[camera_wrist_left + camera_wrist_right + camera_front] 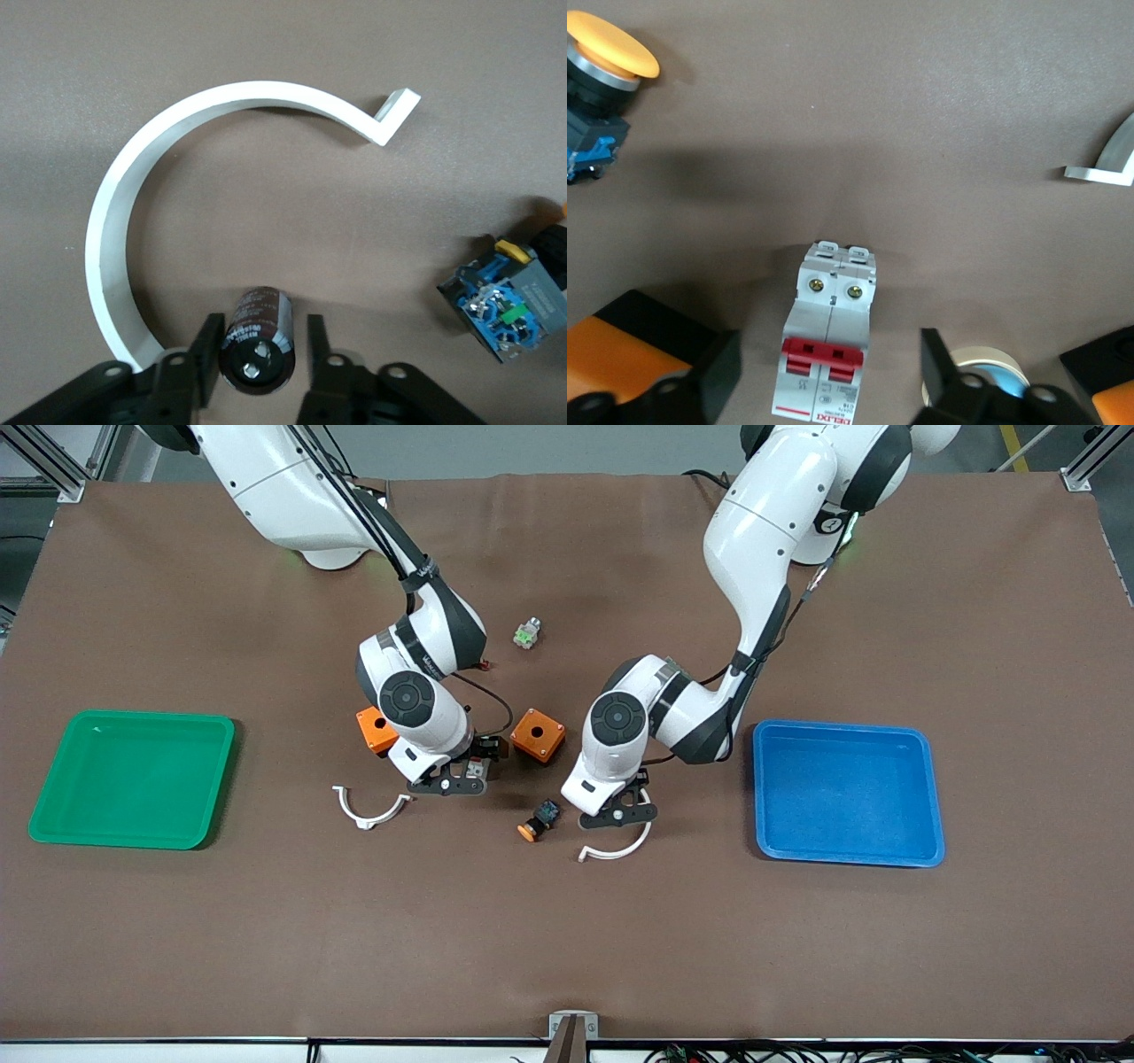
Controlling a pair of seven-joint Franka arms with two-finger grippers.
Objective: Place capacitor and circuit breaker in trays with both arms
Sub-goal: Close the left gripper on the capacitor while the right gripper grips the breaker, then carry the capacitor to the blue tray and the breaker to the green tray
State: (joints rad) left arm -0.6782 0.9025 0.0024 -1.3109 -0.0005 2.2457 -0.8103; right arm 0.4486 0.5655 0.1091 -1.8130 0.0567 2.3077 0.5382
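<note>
White curved plastic clip (611, 852) sits twelve o'clock of my left gripper (262, 352), which straddles the light, slick black cylindrical capacitor (259, 332); right gripper (828, 376) gapes astride the rigid white-grey circuit breaker (824, 341).

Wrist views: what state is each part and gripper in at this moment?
capacitor: standing upright on the table, left gripper down around it.
circuit breaker: flat on the table, red toggles facing up, not gripped.
right gripper: open, straddling the circuit breaker.
orange push button: lying on its side.
</note>
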